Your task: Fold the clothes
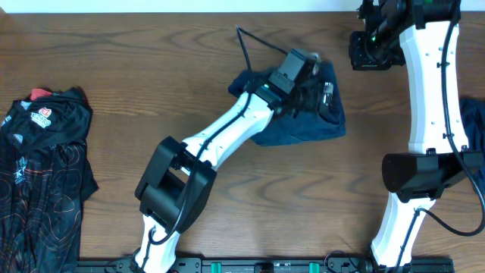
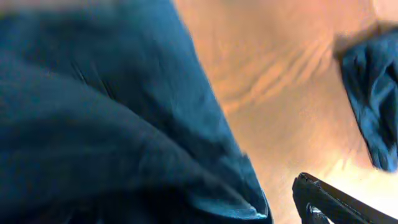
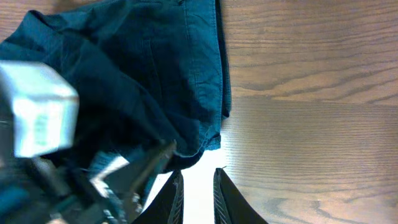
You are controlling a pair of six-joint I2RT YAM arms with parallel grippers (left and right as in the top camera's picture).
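Observation:
A dark blue denim-like garment (image 1: 303, 127) lies bunched at the table's middle back. My left gripper (image 1: 317, 79) hovers right over its top. In the left wrist view the blue cloth (image 2: 93, 124) fills the left side, and only one fingertip (image 2: 314, 188) shows, far to the right and off the cloth, so the jaws stand open and hold nothing. My right gripper (image 1: 370, 51) hangs just right of the garment; its fingers (image 3: 198, 173) are a narrow gap apart with nothing between them, beside the cloth's corner (image 3: 199, 140). A black jersey (image 1: 42, 167) with red lines lies at the left.
More blue cloth (image 1: 476, 125) lies at the right table edge, partly behind the right arm, and it also shows in the left wrist view (image 2: 373, 93). Bare wooden table (image 1: 151, 83) lies between the jersey and the middle garment. The left arm's black cable arcs above the garment.

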